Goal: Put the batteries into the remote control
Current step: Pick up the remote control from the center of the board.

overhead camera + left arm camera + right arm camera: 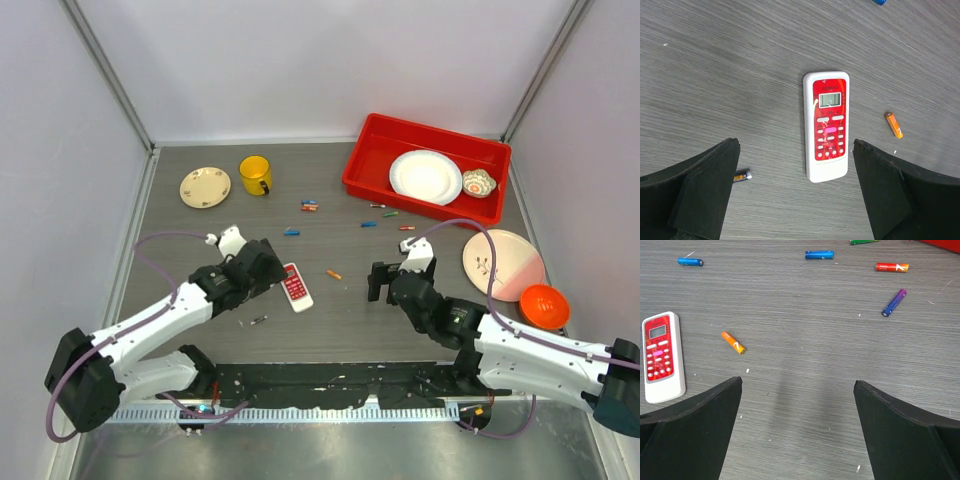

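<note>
Far left at the back of the worktop (200, 300) sit a cream plate (205, 187) and a yellow mug (255, 175). Nearer, the left claw (795, 144) hangs released, its jaws spread wide and holding nothing, just to the left of the remote control (826, 126). The remote lies flat with its red face up, left of centre. A dark battery (742, 175) lies on the worktop just beside the claw's left finger. An orange battery (733, 342) lies a little right of the remote. Further back, more batteries (309, 206) in blue, red and green are scattered across the middle. The right claw (797, 382) is released too, jaws wide over bare worktop. Behind it stands a red tray (370, 150) holding a white plate (425, 176). Furthest right are a pink-and-white plate (503, 263) and an orange bowl (544, 306).
</note>
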Controlling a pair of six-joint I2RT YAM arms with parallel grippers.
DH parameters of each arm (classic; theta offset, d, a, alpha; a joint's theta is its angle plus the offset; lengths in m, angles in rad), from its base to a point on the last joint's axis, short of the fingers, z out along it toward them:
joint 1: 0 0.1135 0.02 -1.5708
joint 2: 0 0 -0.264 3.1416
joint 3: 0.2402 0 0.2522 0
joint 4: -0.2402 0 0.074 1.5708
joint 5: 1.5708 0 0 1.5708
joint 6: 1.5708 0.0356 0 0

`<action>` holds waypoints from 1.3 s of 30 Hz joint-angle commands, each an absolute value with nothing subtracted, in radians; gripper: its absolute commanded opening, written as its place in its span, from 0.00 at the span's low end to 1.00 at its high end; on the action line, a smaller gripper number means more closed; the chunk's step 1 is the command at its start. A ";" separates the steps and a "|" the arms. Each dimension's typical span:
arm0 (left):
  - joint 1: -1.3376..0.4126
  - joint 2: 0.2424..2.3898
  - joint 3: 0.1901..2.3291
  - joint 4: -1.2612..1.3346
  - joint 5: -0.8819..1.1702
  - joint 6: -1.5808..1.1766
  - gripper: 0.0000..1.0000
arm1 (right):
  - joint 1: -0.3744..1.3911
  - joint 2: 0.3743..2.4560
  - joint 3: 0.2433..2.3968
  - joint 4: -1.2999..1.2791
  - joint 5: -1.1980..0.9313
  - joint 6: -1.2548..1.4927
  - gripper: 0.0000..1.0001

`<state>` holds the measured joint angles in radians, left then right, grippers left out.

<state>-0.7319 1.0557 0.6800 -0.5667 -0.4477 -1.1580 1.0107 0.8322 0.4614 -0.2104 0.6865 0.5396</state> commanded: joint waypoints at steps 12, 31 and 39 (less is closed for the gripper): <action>-0.854 1.439 0.977 -0.612 -0.555 -1.242 1.00 | 1.012 0.828 0.554 -0.281 0.643 0.561 1.00; -0.856 1.637 0.994 -0.614 -0.537 -1.328 0.94 | 1.012 0.750 0.509 -0.330 0.592 0.601 1.00; -0.856 1.683 0.994 -0.604 -0.540 -1.339 0.90 | 1.012 0.735 0.503 -0.354 0.589 0.609 1.00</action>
